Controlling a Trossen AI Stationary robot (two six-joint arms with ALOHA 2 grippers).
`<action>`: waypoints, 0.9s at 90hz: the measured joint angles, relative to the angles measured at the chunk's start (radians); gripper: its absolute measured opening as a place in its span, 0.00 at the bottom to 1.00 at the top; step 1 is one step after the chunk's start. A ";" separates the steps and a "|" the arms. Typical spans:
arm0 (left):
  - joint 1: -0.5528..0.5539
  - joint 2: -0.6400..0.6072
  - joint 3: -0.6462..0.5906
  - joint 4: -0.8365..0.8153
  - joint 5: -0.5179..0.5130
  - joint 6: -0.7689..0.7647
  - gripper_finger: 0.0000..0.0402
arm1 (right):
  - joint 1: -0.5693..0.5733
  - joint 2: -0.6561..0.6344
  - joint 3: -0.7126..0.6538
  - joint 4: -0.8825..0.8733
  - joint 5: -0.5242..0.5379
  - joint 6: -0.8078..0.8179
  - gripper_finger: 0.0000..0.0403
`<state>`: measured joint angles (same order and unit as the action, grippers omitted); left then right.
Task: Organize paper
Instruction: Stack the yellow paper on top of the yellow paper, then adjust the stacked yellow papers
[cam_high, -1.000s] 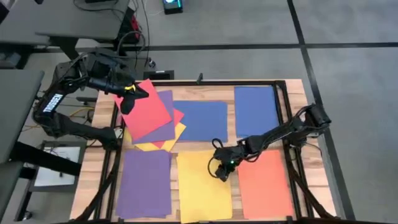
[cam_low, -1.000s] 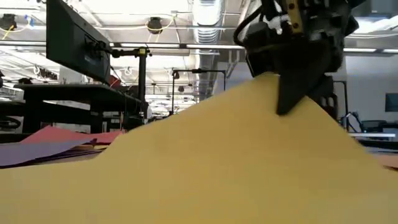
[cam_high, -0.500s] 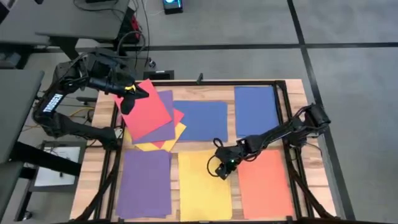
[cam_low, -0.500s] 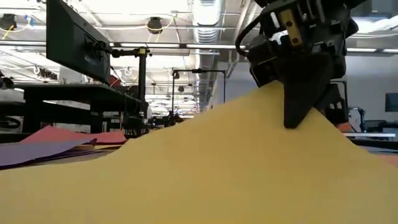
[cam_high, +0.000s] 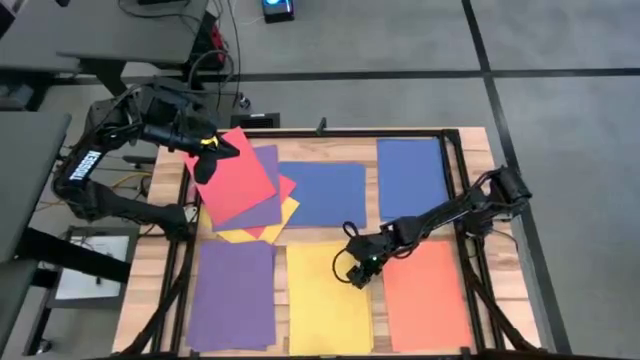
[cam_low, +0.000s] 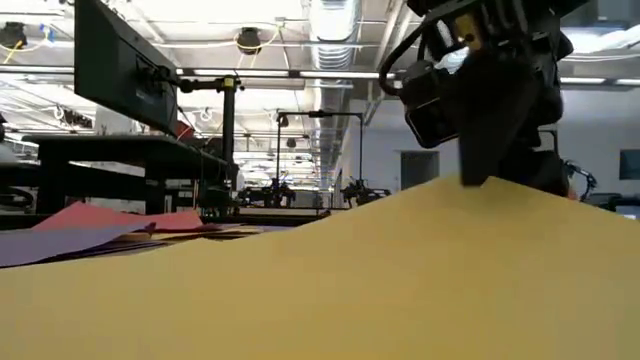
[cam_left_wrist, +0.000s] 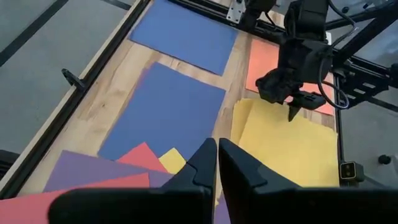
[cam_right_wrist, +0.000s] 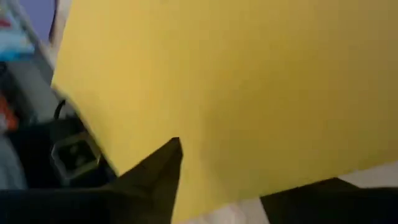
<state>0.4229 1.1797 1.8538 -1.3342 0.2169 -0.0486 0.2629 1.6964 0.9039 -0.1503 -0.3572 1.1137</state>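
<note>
The paper lies as coloured sheets across the wooden table. A yellow sheet (cam_high: 325, 300) lies at the near middle, and my right gripper (cam_high: 360, 274) is open at it close to its far right corner. In the low view that corner region rises slightly toward the gripper (cam_low: 480, 178). A red sheet (cam_high: 235, 180) tops a loose pile at the far left. My left gripper (cam_high: 207, 160) is over the red sheet's far left edge, with its fingers shut (cam_left_wrist: 216, 163). My right gripper is open at the yellow sheet near its far right corner (cam_low: 455, 192), coming from above with the fingers pointing down. That part is still a little above the table, while the rest of the sheet slopes down and lies flat. Whether my left gripper touches the red sheet, I cannot tell.
A purple sheet (cam_high: 235, 295) lies at the near left and an orange one (cam_high: 425, 295) at the near right. Two blue sheets (cam_high: 325, 193) (cam_high: 410, 178) lie at the far side. Purple, red and yellow sheets (cam_high: 262, 218) stick out under the red one. Dark frame rails (cam_high: 455, 190) run along the table.
My right gripper has gone down toward the table with the yellow sheet. The sheet's lifted part, which stood up in a steep peak, has sunk to a low slope, while the rest has stayed lying on the table.
</note>
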 joint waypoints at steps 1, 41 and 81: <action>0.000 0.000 0.000 0.000 0.000 0.000 0.00 | -0.002 -0.003 0.000 0.000 -0.011 -0.004 0.49; -0.029 0.094 0.000 -0.018 -0.001 0.013 0.00 | -0.004 -0.312 0.000 -0.197 0.047 -0.205 0.52; -0.405 0.259 -0.315 -0.059 -0.265 -0.140 0.00 | 0.063 -0.252 0.000 -0.500 0.256 -0.623 0.51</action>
<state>0.0175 1.4387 1.5387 -1.3936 -0.0483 -0.1882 0.3263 1.4443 0.9039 -0.6503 -0.1008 0.4905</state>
